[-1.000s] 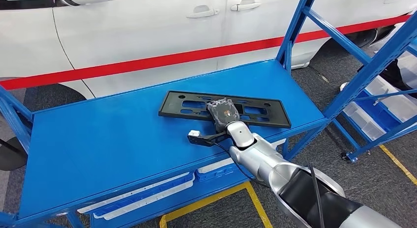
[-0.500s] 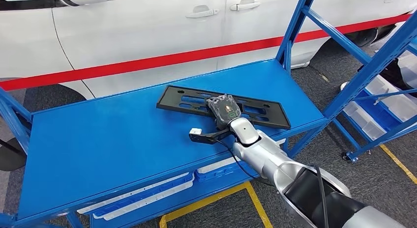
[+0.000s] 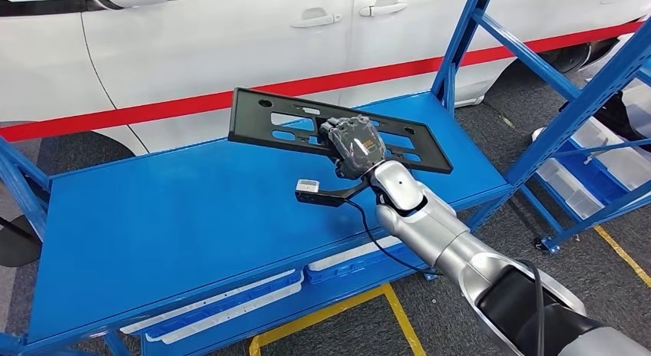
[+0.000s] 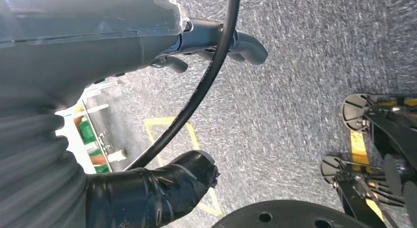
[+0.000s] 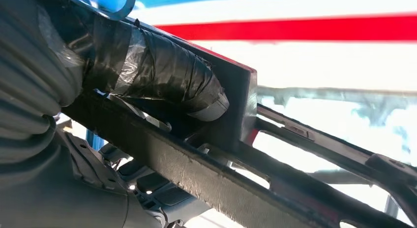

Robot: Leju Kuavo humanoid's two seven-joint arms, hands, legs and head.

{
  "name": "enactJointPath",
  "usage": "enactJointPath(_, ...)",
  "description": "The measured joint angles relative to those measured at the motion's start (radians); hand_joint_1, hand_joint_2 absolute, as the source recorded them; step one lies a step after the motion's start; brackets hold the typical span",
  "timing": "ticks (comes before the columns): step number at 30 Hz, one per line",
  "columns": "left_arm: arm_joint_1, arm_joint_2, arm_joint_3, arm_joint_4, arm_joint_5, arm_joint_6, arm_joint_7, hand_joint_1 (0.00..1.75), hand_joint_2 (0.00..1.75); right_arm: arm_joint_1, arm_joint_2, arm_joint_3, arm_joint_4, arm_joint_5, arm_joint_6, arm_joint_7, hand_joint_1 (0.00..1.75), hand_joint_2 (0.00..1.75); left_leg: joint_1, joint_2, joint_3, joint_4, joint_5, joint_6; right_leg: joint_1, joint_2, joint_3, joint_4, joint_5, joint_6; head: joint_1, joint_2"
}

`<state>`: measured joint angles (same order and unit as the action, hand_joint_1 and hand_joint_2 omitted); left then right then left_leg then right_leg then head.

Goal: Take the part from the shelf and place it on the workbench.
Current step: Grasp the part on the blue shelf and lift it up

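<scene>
Blue shelf is lying below while my right hand is gripping the black part mid-length, its long axis running crosswise, left end tilting upward.

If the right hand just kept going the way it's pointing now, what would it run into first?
Probably the white car. The right hand, holding the black part above the blue shelf, points up and away toward the car's side with its red stripe. Depth is unclear.
</scene>
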<state>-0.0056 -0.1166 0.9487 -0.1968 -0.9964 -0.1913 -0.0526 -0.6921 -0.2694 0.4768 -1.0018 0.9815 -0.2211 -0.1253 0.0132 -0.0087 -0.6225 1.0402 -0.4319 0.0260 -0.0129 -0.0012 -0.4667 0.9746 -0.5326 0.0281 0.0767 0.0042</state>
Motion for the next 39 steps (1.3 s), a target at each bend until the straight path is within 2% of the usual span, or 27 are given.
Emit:
enactJointPath(4, 0.000, 0.000, 0.000, 0.000, -0.008, 0.005, 0.001, 0.00, 1.75, 0.019, -0.041, 0.000, -0.106, -0.007, 0.003, -0.009, 1.75, 1.75, -0.005, 0.000, 0.000, 0.000, -0.001, 0.008, -0.005, 0.000, 0.002, -0.001, 0.000, 0.011, 0.000, 0.000)
enactJointPath(6, -0.001, 0.000, 0.000, 0.000, -0.010, 0.005, 0.004, 0.00, 1.75, 0.025, -0.059, 0.000, -0.143, -0.010, 0.005, -0.012, 1.75, 1.75, 0.001, 0.001, 0.004, -0.009, 0.004, 0.016, -0.008, 0.001, 0.000, 0.012, -0.012, 0.016, 0.000, 0.000)
enactJointPath(8, -0.002, 0.000, -0.001, 0.000, -0.014, 0.005, 0.008, 0.00, 1.75, 0.029, -0.077, 0.000, -0.172, -0.018, 0.016, -0.016, 1.75, 1.75, 0.006, 0.002, 0.008, -0.018, 0.009, 0.023, -0.010, 0.001, -0.036, 0.090, -0.061, 0.020, 0.000, 0.000)
enactJointPath(10, -0.003, 0.000, -0.002, 0.000, -0.019, 0.007, 0.012, 0.00, 1.75, 0.036, -0.092, 0.000, -0.189, -0.028, 0.033, -0.017, 1.75, 1.75, 0.006, 0.002, 0.008, -0.019, 0.010, 0.024, -0.011, 0.002, -0.107, 0.229, -0.121, 0.024, 0.000, 0.000)
enactJointPath(11, -0.003, 0.000, -0.002, 0.000, -0.023, 0.008, 0.014, 0.00, 1.75, 0.042, -0.098, 0.000, -0.194, -0.034, 0.041, -0.016, 1.75, 1.75, 0.006, 0.002, 0.008, -0.018, 0.010, 0.024, -0.012, 0.001, -0.137, 0.281, -0.131, 0.026, 0.000, 0.000)
enactJointPath(12, -0.003, 0.001, -0.003, 0.000, -0.026, 0.009, 0.015, 0.00, 1.75, 0.048, -0.103, 0.000, -0.199, -0.039, 0.048, -0.015, 1.75, 1.75, 0.006, 0.001, 0.007, -0.017, 0.010, 0.024, -0.014, 0.001, -0.153, 0.300, -0.120, 0.027, 0.000, 0.000)
enactJointPath(13, -0.003, 0.001, -0.004, 0.000, -0.029, 0.010, 0.016, 0.00, 1.75, 0.053, -0.107, 0.000, -0.204, -0.043, 0.054, -0.014, 1.75, 1.75, 0.006, 0.001, 0.007, -0.016, 0.009, 0.023, -0.016, 0.001, -0.148, 0.276, -0.087, 0.028, 0.000, 0.000)
enactJointPath(14, -0.003, 0.000, -0.005, 0.000, -0.030, 0.010, 0.016, 0.00, 1.75, 0.055, -0.112, 0.000, -0.209, -0.047, 0.057, -0.014, 1.75, 1.75, 0.006, 0.000, 0.008, -0.014, 0.009, 0.022, -0.018, 0.001, -0.126, 0.216, -0.042, 0.027, 0.000, 0.000)
enactJointPath(16, -0.005, 0.000, -0.008, 0.000, -0.032, 0.010, 0.017, 0.00, 1.75, 0.056, -0.119, 0.000, -0.218, -0.050, 0.061, -0.013, 1.75, 1.75, 0.005, -0.001, 0.005, -0.010, 0.011, 0.014, -0.018, 0.003, -0.071, 0.089, 0.020, 0.023, 0.000, 0.000)
enactJointPath(17, -0.005, 0.000, -0.009, 0.000, -0.032, 0.010, 0.017, 0.00, 1.75, 0.056, -0.122, 0.000, -0.222, -0.050, 0.063, -0.013, 1.75, 1.75, 0.005, -0.002, 0.003, -0.009, 0.014, 0.007, -0.015, 0.005, -0.057, 0.053, 0.033, 0.020, 0.000, 0.000)
enactJointPath(19, -0.006, 0.000, -0.010, 0.000, -0.033, 0.010, 0.018, 0.00, 1.75, 0.056, -0.126, 0.000, -0.228, -0.051, 0.069, -0.013, 1.75, 1.75, 0.005, -0.004, -0.002, -0.013, 0.025, -0.011, -0.007, 0.007, -0.059, 0.042, 0.040, 0.010, 0.000, 0.000)
enactJointPath(21, -0.005, 0.001, -0.010, 0.000, -0.035, 0.011, 0.019, 0.00, 1.75, 0.056, -0.128, 0.000, -0.232, -0.052, 0.074, -0.012, 1.75, 1.75, 0.007, -0.004, -0.011, -0.008, 0.020, -0.025, -0.010, 0.003, -0.068, 0.032, 0.053, -0.011, 0.000, 0.000)
enactJointPath(22, -0.005, 0.001, -0.010, 0.000, -0.035, 0.011, 0.020, 0.00, 1.75, 0.056, -0.128, 0.000, -0.233, -0.052, 0.076, -0.011, 1.75, 1.75, 0.007, -0.003, -0.021, 0.012, -0.001, -0.029, -0.011, 0.000, -0.073, 0.027, 0.062, -0.023, 0.000, 0.000)
enactJointPath(23, -0.006, 0.001, -0.010, 0.000, -0.036, 0.011, 0.020, 0.00, 1.75, 0.055, -0.128, 0.000, -0.235, -0.053, 0.076, -0.011, 1.75, 1.75, 0.007, -0.002, -0.038, 0.055, -0.037, -0.031, -0.012, -0.003, -0.080, 0.022, 0.071, -0.034, 0.000, 0.000)
enactJointPath(24, -0.006, 0.002, -0.010, 0.000, -0.036, 0.011, 0.021, 0.00, 1.75, 0.055, -0.128, 0.000, -0.236, -0.053, 0.076, -0.010, 1.75, 1.75, 0.007, 0.000, -0.059, 0.114, -0.081, -0.032, -0.009, -0.005, -0.089, 0.022, 0.078, -0.040, 0.000, 0.000)
enactJointPath(25, -0.007, 0.002, -0.010, 0.000, -0.037, 0.011, 0.021, 0.00, 1.75, 0.056, -0.128, 0.000, -0.237, -0.054, 0.077, -0.010, 1.75, 1.75, 0.008, 0.002, -0.081, 0.181, -0.122, -0.033, -0.006, -0.007, -0.099, 0.024, 0.085, -0.043, 0.000, 0.000)
enactJointPath(26, -0.007, 0.002, -0.010, 0.000, -0.037, 0.011, 0.022, 0.00, 1.75, 0.056, -0.128, 0.000, -0.237, -0.055, 0.078, -0.010, 1.75, 1.75, 0.008, 0.002, -0.096, 0.238, -0.149, -0.035, -0.004, -0.008, -0.110, 0.026, 0.091, -0.045, 0.000, 0.000)
enactJointPath(27, -0.007, 0.002, -0.010, 0.000, -0.038, 0.011, 0.022, 0.00, 1.75, 0.057, -0.128, 0.000, -0.237, -0.059, 0.081, -0.010, 1.75, 1.75, 0.008, 0.002, -0.096, 0.266, -0.155, -0.035, -0.002, -0.009, -0.121, 0.030, 0.097, -0.045, 0.000, 0.000)
enactJointPath(28, -0.007, 0.002, -0.010, 0.000, -0.039, 0.011, 0.022, 0.00, 1.75, 0.057, -0.128, 0.000, -0.238, -0.063, 0.085, -0.010, 1.75, 1.75, 0.008, 0.002, -0.079, 0.259, -0.142, -0.035, 0.000, -0.009, -0.132, 0.034, 0.102, -0.044, 0.000, 0.000)
enactJointPath(29, -0.007, 0.002, -0.010, 0.000, -0.039, 0.011, 0.022, 0.00, 1.75, 0.057, -0.128, 0.000, -0.238, -0.067, 0.090, -0.010, 1.75, 1.75, 0.008, 0.003, -0.043, 0.215, -0.118, -0.033, 0.001, -0.009, -0.142, 0.040, 0.105, -0.042, 0.000, 0.000)
enactJointPath(31, -0.010, 0.003, -0.010, 0.000, -0.042, 0.011, 0.022, 0.00, 1.75, 0.057, -0.129, 0.000, -0.240, -0.073, 0.096, -0.010, 1.75, 1.75, 0.006, 0.003, 0.047, 0.079, -0.087, -0.025, 0.002, -0.010, -0.161, 0.057, 0.111, -0.036, 0.000, 0.000)
enactJointPath(32, -0.011, 0.004, -0.010, 0.000, -0.043, 0.011, 0.022, 0.00, 1.75, 0.057, -0.130, 0.000, -0.241, -0.075, 0.098, -0.009, 1.75, 1.75, 0.003, 0.002, 0.076, 0.031, -0.082, -0.020, 0.003, -0.011, -0.169, 0.063, 0.114, -0.031, 0.000, 0.000)
enactJointPath(33, -0.011, 0.004, -0.010, 0.000, -0.044, 0.011, 0.022, 0.00, 1.75, 0.057, -0.131, 0.001, -0.242, -0.077, 0.099, -0.009, 1.75, 1.75, 0.001, 0.002, 0.088, 0.004, -0.084, -0.017, 0.004, -0.012, -0.174, 0.067, 0.118, -0.024, 0.000, 0.000)
enactJointPath(36, -0.013, 0.004, -0.010, 0.000, -0.047, 0.011, 0.022, 0.00, 1.75, 0.057, -0.134, 0.002, -0.243, -0.081, 0.104, -0.008, 1.75, 1.75, 0.000, 0.002, 0.078, -0.005, -0.068, 0.000, 0.003, -0.011, -0.181, 0.067, 0.130, -0.003, 0.001, 0.000)
enactJointPath(37, -0.014, 0.004, -0.010, 0.000, -0.047, 0.011, 0.022, 0.00, 1.75, 0.056, -0.135, 0.002, -0.244, -0.082, 0.106, -0.008, 1.75, 1.75, 0.001, 0.004, 0.072, -0.008, -0.058, 0.009, 0.001, -0.010, -0.188, 0.078, 0.114, 0.003, 0.001, 0.000)
enactJointPath(38, -0.014, 0.004, -0.010, 0.000, -0.048, 0.011, 0.022, 0.00, 1.75, 0.056, -0.137, 0.002, -0.243, -0.082, 0.108, -0.008, 1.75, 1.75, 0.003, 0.005, 0.064, -0.012, -0.048, 0.017, 0.000, -0.009, -0.200, 0.108, 0.081, 0.009, 0.001, 0.000)
enactJointPath(39, -0.015, 0.004, -0.010, 0.000, -0.049, 0.011, 0.022, 0.00, 1.75, 0.056, -0.138, 0.002, -0.243, -0.082, 0.109, -0.008, 1.75, 1.75, 0.004, 0.006, 0.055, -0.012, -0.038, 0.023, -0.002, -0.007, -0.217, 0.157, 0.035, 0.014, 0.001, 0.000)
